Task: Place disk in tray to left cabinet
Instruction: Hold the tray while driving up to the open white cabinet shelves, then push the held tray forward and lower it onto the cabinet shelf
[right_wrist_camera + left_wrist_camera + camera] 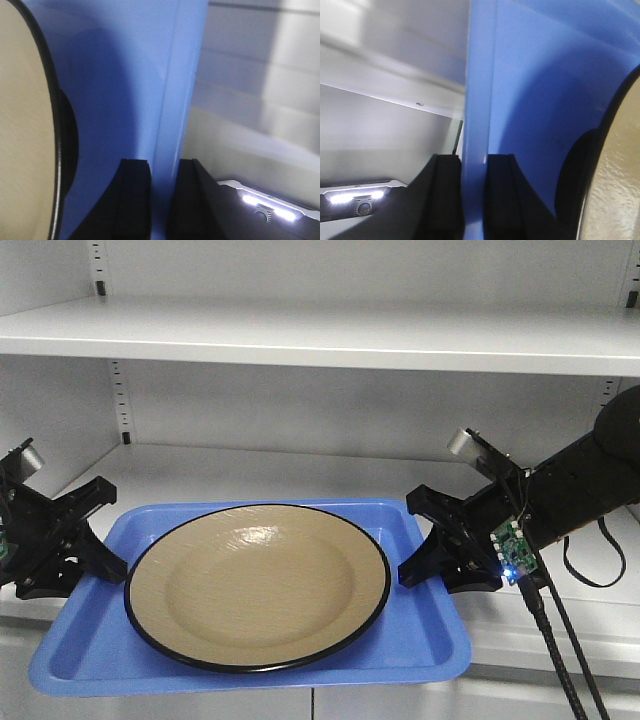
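Note:
The tan disk (pixel 258 583) with its black rim lies flat in the blue tray (pixel 100 640). The tray is held level at the front of the left cabinet (pixel 330 335), over its lower shelf (pixel 250 475). My left gripper (pixel 103 558) is shut on the tray's left rim (pixel 475 125), one finger on each side. My right gripper (pixel 415 558) is shut on the tray's right rim (pixel 172 125) in the same way. The disk's edge shows in the left wrist view (pixel 615 180) and the right wrist view (pixel 25 125).
An upper shelf (pixel 320 338) spans the cabinet above the tray. Slotted peg strips (pixel 122 400) run up the back corners. The right arm's black sleeve and cables (pixel 570 640) hang at the right, in front of the shelf edge.

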